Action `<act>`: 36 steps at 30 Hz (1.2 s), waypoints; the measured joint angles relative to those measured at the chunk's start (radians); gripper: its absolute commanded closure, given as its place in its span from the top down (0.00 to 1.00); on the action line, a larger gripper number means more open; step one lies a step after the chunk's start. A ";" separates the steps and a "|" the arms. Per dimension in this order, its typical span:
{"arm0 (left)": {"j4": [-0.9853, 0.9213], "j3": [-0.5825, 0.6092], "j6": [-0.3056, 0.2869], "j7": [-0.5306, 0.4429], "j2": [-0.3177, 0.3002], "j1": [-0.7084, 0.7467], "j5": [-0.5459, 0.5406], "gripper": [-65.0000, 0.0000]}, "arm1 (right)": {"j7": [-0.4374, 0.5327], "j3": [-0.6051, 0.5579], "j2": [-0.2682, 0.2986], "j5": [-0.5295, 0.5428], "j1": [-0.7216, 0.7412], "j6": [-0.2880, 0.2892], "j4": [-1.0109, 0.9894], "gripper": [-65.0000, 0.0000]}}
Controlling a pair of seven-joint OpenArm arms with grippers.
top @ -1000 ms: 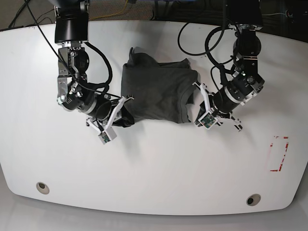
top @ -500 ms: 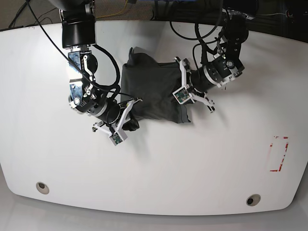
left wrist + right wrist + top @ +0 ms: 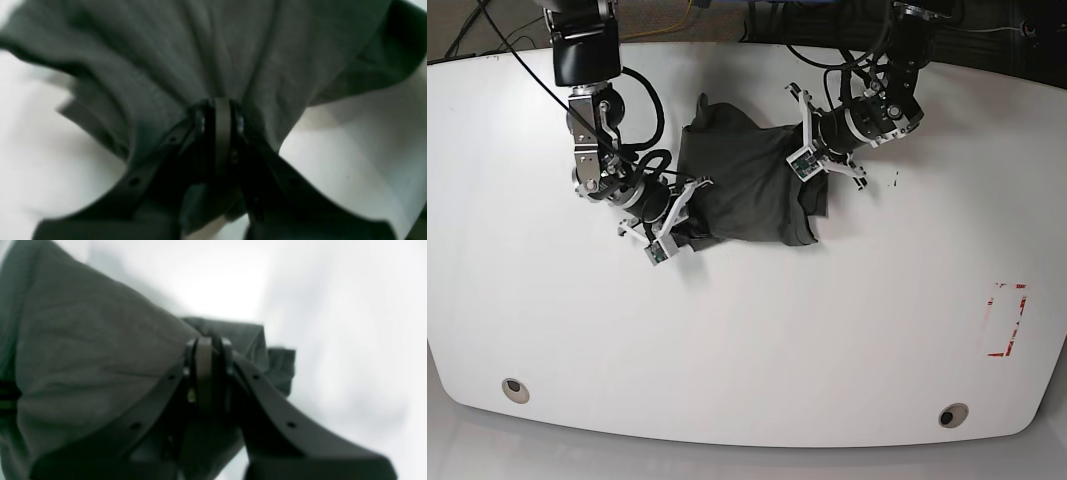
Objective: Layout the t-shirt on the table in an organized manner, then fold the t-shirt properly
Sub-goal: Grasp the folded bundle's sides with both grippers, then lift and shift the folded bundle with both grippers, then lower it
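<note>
The table (image 3: pixel 757 340) lies bare in front of the t-shirt (image 3: pixel 747 190); both arms crowd the shirt's sides.

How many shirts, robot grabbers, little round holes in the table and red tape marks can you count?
t-shirt: 1
grippers: 2, left gripper and right gripper
round grommets: 2
red tape mark: 1
Total: 6

Left gripper (image 3: pixel 218 115) at the centre, jaws pressed together on a pinch of the dark grey t-shirt (image 3: pixel 200 53), fabric spreading in folds toward 12 o'clock, blurred white table (image 3: pixel 350 156) at 4 and 8 o'clock
</note>
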 measured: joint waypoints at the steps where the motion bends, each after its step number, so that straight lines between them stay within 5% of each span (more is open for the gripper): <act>1: -0.010 -0.001 0.000 -0.005 -0.001 -0.003 -0.005 0.03 | 0.013 -0.001 0.003 0.000 -0.009 0.000 0.000 0.05; 19: -0.183 -0.078 -0.023 -0.049 -0.066 -0.169 -0.048 0.03 | -0.035 0.004 0.022 0.000 -0.243 -0.013 0.267 0.05; 23: -0.201 -0.078 -0.018 -0.028 -0.068 -0.216 -0.025 0.03 | -0.052 0.002 0.019 0.000 -0.294 -0.064 0.355 0.05; 36: 0.013 -0.082 0.000 0.043 -0.046 -0.205 0.016 0.03 | -0.143 0.002 0.022 0.007 -0.272 -0.100 0.581 0.05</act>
